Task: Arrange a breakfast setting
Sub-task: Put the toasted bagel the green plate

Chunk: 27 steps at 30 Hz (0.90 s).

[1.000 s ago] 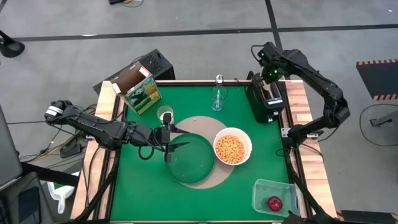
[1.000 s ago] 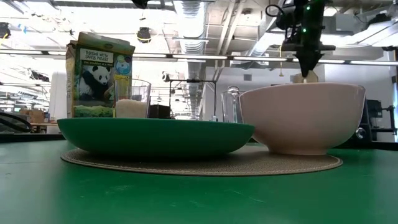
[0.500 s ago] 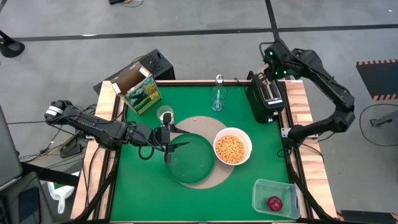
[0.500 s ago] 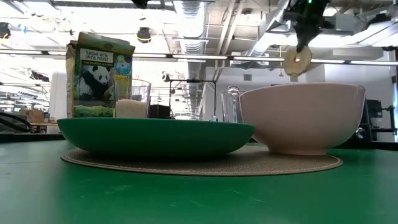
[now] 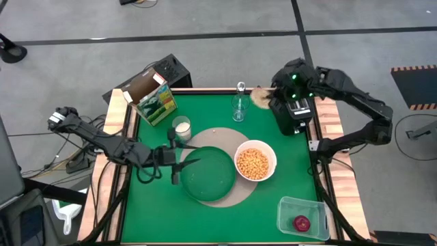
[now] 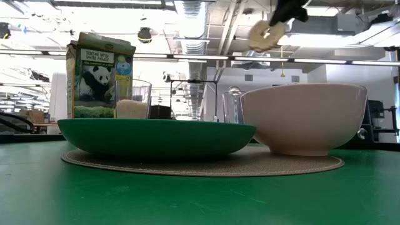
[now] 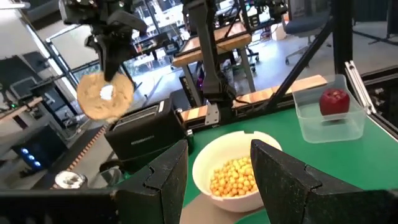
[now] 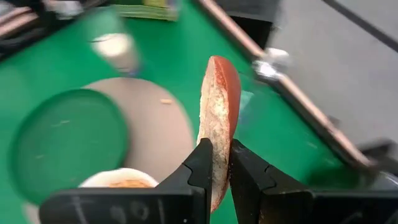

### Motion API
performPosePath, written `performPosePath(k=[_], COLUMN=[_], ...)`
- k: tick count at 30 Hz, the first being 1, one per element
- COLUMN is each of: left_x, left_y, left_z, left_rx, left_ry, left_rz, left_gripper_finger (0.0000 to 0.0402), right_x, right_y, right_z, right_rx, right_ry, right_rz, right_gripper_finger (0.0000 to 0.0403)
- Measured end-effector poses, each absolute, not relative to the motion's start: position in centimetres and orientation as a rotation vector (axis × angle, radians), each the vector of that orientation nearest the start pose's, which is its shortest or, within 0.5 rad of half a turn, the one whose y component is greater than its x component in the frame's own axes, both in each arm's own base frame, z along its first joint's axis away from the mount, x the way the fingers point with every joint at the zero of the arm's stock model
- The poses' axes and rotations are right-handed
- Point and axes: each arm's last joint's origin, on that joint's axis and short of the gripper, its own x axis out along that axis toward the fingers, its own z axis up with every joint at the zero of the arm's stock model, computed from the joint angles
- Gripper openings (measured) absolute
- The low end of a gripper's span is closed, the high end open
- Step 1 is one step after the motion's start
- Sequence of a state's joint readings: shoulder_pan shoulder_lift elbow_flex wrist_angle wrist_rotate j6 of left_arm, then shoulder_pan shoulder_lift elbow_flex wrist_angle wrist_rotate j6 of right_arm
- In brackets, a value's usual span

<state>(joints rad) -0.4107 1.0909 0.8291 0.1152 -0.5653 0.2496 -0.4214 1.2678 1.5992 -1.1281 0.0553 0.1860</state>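
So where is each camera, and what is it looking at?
High view: above the table, looking straight down; both arms show.
Low view: at table height, facing the dark green plate and white bowl; the right gripper shows up top.
Left wrist view: behind the open left gripper, facing the bowl.
Right wrist view: behind the right gripper's fingers.
Shared: all four show the round toast it pinches.

Green table [image 5: 273, 191]: tan mat [image 5: 235, 196] (under plate and bowl), toaster [image 5: 292, 115], cereal box [image 5: 153, 98].
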Motion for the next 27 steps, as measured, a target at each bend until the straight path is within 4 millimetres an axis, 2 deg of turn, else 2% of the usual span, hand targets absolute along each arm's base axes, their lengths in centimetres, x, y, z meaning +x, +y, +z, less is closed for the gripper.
performPosePath(k=[3, 8, 11, 16, 27], left_x=[22.0, 20.6, 19.7, 18.7, 18.5], left_y=[-8.4, -8.4, -8.1, -7.9, -7.9], left_z=[31.7, 29.8, 30.4, 30.3, 30.3], left_rx=[0.303, 0.268, 0.236, 0.216, 0.221], left_ry=[0.172, 0.185, 0.118, 0.096, 0.092], left_rz=[0.146, 0.150, 0.177, 0.164, 0.163], left_gripper_finger=[0.0163, 0.0163, 0.0163, 0.0163, 0.0163], right_x=[21.6, 24.8, 27.2, 31.1, 38.7], right_y=[-7.7, -5.3, -3.6, -1.1, 0.8], right_z=[41.5, 39.7, 38.5, 35.6, 28.5], right_rx=[0.296, 0.265, 0.249, 0.208, 0.290], right_ry=[0.725, 0.683, 0.690, 0.753, 0.793], right_rz=[-0.417, -0.295, -0.199, -0.103, 0.209], right_gripper_finger=[0.0063, 0.0063, 0.0063, 0.0063, 0.0063])
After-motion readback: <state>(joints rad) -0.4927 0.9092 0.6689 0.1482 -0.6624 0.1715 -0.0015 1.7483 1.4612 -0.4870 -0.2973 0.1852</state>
